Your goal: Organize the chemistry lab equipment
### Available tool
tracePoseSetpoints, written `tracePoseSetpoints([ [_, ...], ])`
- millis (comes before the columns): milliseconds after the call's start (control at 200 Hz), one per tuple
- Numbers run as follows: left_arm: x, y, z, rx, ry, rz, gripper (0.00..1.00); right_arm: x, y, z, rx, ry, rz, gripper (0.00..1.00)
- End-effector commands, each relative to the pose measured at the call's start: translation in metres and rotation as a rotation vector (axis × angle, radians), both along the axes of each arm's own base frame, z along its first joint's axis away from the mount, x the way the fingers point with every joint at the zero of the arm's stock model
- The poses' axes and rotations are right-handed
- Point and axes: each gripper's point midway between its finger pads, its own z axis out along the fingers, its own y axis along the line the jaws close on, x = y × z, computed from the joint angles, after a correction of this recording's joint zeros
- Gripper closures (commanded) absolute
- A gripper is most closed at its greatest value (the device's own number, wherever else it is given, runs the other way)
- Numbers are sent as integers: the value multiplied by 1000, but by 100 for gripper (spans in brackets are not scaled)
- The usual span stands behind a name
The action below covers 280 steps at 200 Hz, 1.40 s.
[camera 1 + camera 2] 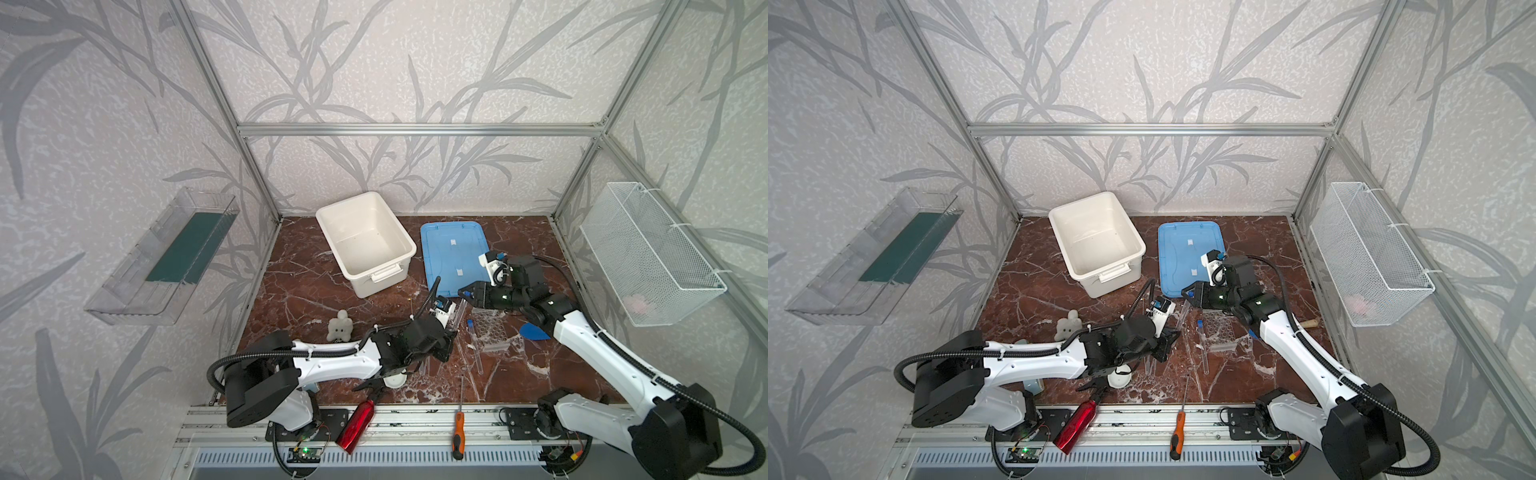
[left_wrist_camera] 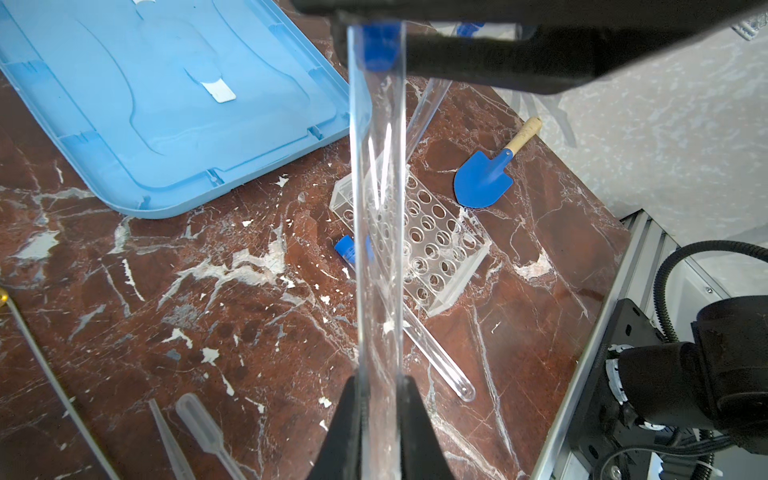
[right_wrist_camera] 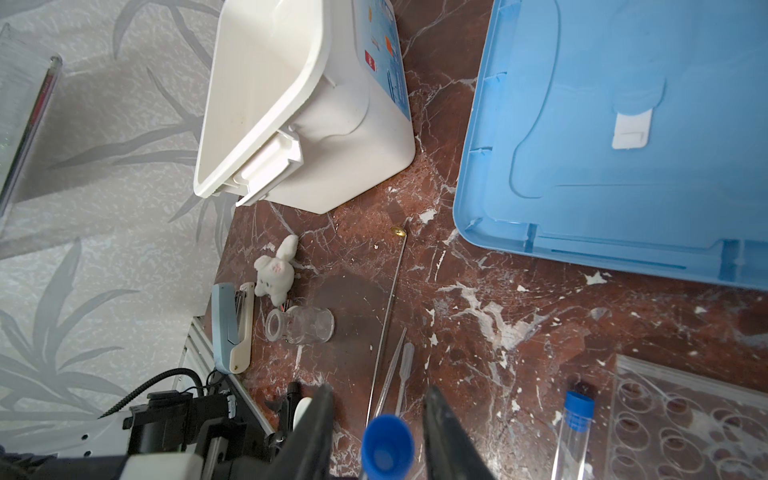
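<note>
A: Status? Big stuff first.

B: The counter is cluttered. The white bin & blue lid sit at the back edge, the lid reaching right up to the action. The rack stands right of the counter's middle.

A: Pincers?

B: My left pincer is clamped on the held tube, well away from its cap. That tube's off the counter, above the middle, just beside the rack. My right pincer has its jaws apart, flanking the blue cap. No contact, as far as I can see.

A: Risks?

B: Looks like a handover, IMO. If I clamp off-centre, right shoves the tube vs. left's grip. It's slick plastic, so it could twist or slip. If left lets go too early, it drops on the rack or on the second tube lying just beside it, & round things roll toward the front edge. The droppers & rod lie near my left arm; a low swing would scatter them.
</note>
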Motion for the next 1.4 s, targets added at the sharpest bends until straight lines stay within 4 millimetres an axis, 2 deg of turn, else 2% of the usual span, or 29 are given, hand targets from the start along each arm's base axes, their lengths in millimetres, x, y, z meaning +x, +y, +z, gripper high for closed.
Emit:
tracePoseSetpoints([
  [0, 2, 0, 11, -28, -31, 16, 86, -2, 4, -1, 11, -11, 18, 69],
  [330, 1, -4, 16, -40, -36, 13, 86, -4, 0, -10, -16, -3, 16, 81],
  [525, 2, -5, 16, -38, -34, 18, 77, -7, -3, -7, -32, -28, 15, 82],
  [560, 3, -6, 16, -40, -35, 18, 71, -8, -5, -5, -38, -37, 14, 82],
  [590, 3, -8, 16, -48, -37, 15, 61, -8, -6, -4, -46, -46, 12, 82],
  [625, 2, -10, 18, -61, -44, 6, 48, -9, -9, -3, -58, -61, 10, 82],
  [695, 0, -18, 25, -91, -54, -29, 12, -11, -16, -1, -97, -105, 1, 82],
  [735, 0, -23, 30, -103, -44, -36, 1, -12, -22, -1, -125, -135, -9, 82],
  [825, 1, -37, 41, -129, -4, -43, 1, -14, -38, 1, -195, -215, -46, 82],
  [965, 1, -61, 50, -181, 60, -59, 1, -20, -60, 16, -270, -352, -108, 82],
  [1124, 2, -78, 48, -197, 96, -76, 1, -25, -93, 30, -357, -503, -235, 82],
  [1269, 4, -86, 44, -183, 112, -87, 1, -24, -119, 26, -415, -577, -369, 83],
  [1394, 1, -94, 45, -194, 118, -122, 1, -23, -131, 22, -426, -623, -437, 83],
])
